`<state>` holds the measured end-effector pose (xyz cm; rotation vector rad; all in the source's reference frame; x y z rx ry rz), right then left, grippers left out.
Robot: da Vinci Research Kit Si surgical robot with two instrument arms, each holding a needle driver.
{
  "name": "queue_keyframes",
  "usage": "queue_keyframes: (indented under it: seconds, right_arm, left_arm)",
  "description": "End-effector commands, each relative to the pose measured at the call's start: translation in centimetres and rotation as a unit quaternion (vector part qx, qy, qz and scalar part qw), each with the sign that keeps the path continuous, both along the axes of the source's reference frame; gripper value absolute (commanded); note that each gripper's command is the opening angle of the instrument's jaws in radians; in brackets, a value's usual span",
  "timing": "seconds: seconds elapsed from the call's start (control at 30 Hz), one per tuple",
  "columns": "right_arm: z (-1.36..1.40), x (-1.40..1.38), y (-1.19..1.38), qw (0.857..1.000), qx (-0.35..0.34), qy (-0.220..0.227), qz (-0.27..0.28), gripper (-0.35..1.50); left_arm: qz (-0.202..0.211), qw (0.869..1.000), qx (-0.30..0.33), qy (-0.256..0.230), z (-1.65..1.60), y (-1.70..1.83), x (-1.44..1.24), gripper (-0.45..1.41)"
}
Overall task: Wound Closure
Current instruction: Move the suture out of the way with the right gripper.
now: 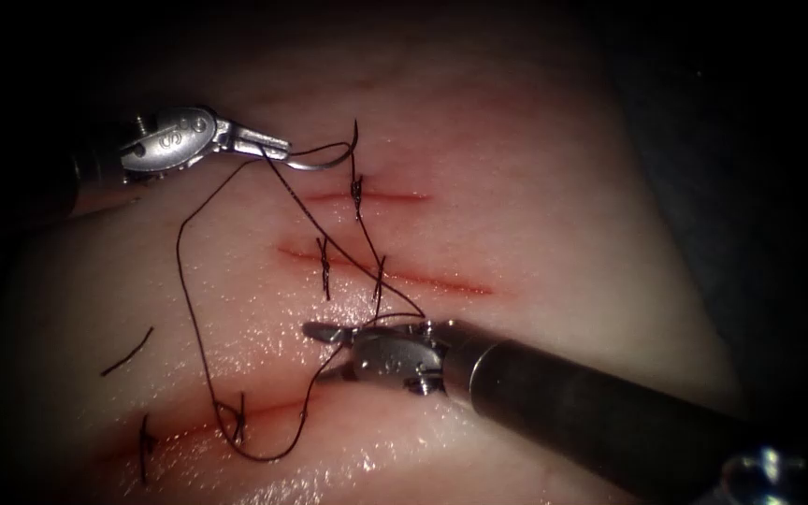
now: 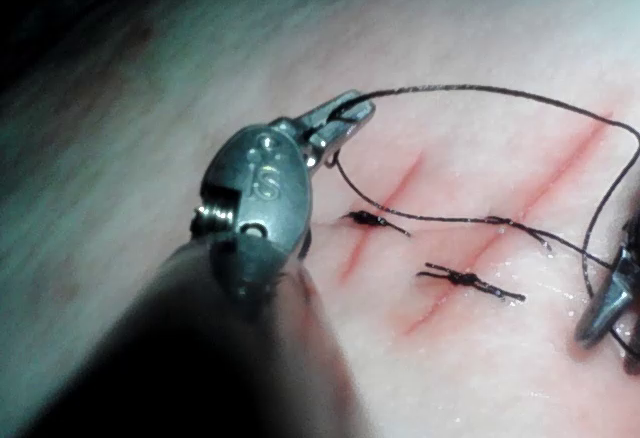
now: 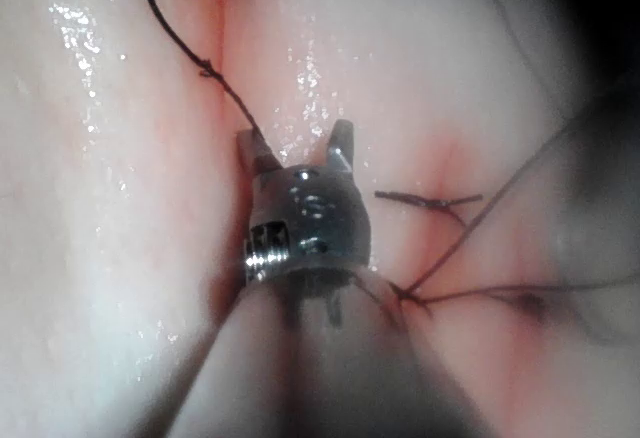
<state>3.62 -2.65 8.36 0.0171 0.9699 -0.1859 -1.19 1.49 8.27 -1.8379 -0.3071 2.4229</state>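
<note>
My left tool (image 1: 268, 145) is clamped on the needle's (image 1: 320, 165) end, clear of the tissue (image 1: 535, 234). Right tool (image 1: 329, 353) is gaping, empty. Several knots tied; lower cut (image 1: 264, 411) has thread (image 1: 184, 309) loose.

Pale glistening pork-belly tissue (image 1: 535, 234), several short red cuts, knotted dark stitches across them. Thin curved steel needle (image 1: 315, 165) free of tissue, above uppermost cut, held near its end by left tool's closed jaws. Long dark thread (image 1: 187, 309) trails from needle, loops wide left, down to lowest cut.
</note>
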Motion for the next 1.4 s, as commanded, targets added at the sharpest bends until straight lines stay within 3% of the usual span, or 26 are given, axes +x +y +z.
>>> queue_keyframes:
  seconds: [0.03,0.2,0.4,0.47,0.6,0.73,0.87,0.9,0.93,0.97,1.0,1.2,1.3,1.4]
  right_arm:
    - [-0.01,0.04,0.03,1.000,0.003,0.010,-0.013,-0.35]
    - [-0.23,0.02,0.04,0.999,-0.004,0.028,-0.018,-0.35]
    - [-0.62,0.13,-0.19,0.998,-0.001,0.054,-0.020,-0.35]
    - [-0.96,0.33,-0.51,0.996,0.029,0.085,-0.016,-0.35]
    - [-1.28,0.59,-0.94,0.992,0.062,0.107,-0.038,-0.35]
    - [-1.50,0.77,-1.23,0.986,0.093,0.129,-0.049,-0.35]
    - [-1.54,0.89,-1.40,0.981,0.117,0.142,-0.059,-0.35]
    - [-1.52,0.93,-1.41,0.982,0.111,0.144,-0.056,-0.06]
    - [-1.49,0.95,-1.42,0.983,0.105,0.145,-0.041,0.63]
    - [-1.45,0.97,-1.42,0.984,0.106,0.145,-0.017,1.13]
    - [-1.42,1.00,-1.41,0.985,0.102,0.142,0.005,1.47]
    - [-1.33,0.80,-1.61,0.985,0.098,0.141,0.009,1.48]
    - [-1.36,0.36,-1.92,0.980,0.119,0.157,0.002,1.48]
    - [-1.43,-0.03,-2.03,0.981,0.115,0.157,0.008,1.48]
  left_arm:
    - [0.001,1.000,-0.002,-0.001,0.04,0.06,-0.04,-0.45]
    - [0.001,1.000,-0.002,-0.001,0.04,0.06,-0.04,-0.45]
    - [0.001,1.000,-0.001,-0.001,0.04,0.08,-0.04,-0.45]
    - [0.000,1.000,0.000,-0.001,0.06,0.09,-0.05,-0.45]
    - [-0.001,1.000,0.000,0.000,0.07,0.11,-0.06,-0.45]
    - [-0.001,1.000,0.000,0.000,0.07,0.11,-0.07,-0.45]
    - [-0.001,1.000,-0.001,0.001,0.07,0.10,-0.08,-0.45]
    - [-0.003,1.000,-0.002,0.001,0.08,0.09,-0.08,-0.45]
    - [-0.002,1.000,-0.002,0.002,0.08,0.07,-0.09,-0.45]
    - [-0.001,1.000,-0.003,0.003,0.08,0.07,-0.09,-0.45]
    - [-0.001,1.000,-0.003,0.003,0.08,0.06,-0.09,-0.45]
    - [0.001,1.000,-0.002,0.002,0.13,0.10,-0.07,-0.45]
    - [-0.003,1.000,-0.007,0.024,0.18,0.20,-0.01,-0.45]
    - [-0.002,1.000,-0.009,0.030,0.20,0.23,0.05,-0.45]
